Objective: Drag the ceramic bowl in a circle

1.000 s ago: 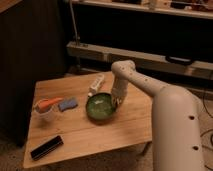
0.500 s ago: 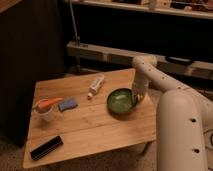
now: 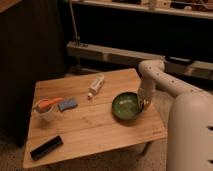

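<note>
Claw (image 3: 143, 103) clamped together on right rim of wide, shallow, glossy green ceramic bowl (image 3: 125, 106). Bowl's body just left of claw, resting near right edge of wooden counter (image 3: 95, 127).

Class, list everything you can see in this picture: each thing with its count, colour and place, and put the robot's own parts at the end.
ceramic bowl: one, glossy green with a darker rim, right part of the table near its right edge
white bottle: one, white, lying on its side near the table's back middle
clear cup: one, clear, left side of the table, with an orange item across its top
sponge: one, blue-grey, just right of the cup
black bar-shaped object: one, black, front left corner of the table
wooden table: one, light wood, centre of the view
gripper: one, shut, at the bowl's right rim
robot arm: one, white, reaching in from the right
</note>
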`<state>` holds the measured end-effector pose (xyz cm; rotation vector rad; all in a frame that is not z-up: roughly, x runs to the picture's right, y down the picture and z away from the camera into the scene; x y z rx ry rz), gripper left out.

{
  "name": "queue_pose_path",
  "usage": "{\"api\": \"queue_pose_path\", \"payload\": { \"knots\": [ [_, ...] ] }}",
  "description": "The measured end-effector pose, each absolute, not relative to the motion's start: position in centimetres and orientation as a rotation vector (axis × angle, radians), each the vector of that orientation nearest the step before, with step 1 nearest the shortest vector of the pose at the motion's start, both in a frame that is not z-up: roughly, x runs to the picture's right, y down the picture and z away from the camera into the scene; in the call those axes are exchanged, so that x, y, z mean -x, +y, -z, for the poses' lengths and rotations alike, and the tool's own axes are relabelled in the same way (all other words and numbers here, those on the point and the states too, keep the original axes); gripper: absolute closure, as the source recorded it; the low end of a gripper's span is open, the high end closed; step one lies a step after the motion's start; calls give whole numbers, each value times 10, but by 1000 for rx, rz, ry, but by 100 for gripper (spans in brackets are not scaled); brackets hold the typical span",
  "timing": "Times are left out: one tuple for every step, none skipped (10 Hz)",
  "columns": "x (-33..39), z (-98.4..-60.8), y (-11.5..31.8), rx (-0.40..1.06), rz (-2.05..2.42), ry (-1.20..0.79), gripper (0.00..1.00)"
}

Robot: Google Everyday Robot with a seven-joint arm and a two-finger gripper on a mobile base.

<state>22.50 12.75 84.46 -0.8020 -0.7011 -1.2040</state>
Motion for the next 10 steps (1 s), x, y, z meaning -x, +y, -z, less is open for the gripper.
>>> {"api": "queue_pose_path", "payload": {
  "knots": [
    [-224, -834, 138, 801, 1205, -709, 100],
    [-221, -821, 150, 796, 1210, -720, 100],
    [-215, -808, 163, 793, 1214, -731, 100],
    [-202, -788, 183, 779, 1226, -747, 100],
    [-189, -774, 198, 764, 1237, -761, 100],
    [-175, -762, 211, 747, 1253, -777, 100],
    [-151, -747, 226, 714, 1280, -802, 100],
    [-128, -736, 238, 684, 1302, -825, 100],
    [-100, -727, 245, 649, 1321, -848, 100],
    [-70, -723, 249, 613, 1335, -869, 100]
  ]
}}
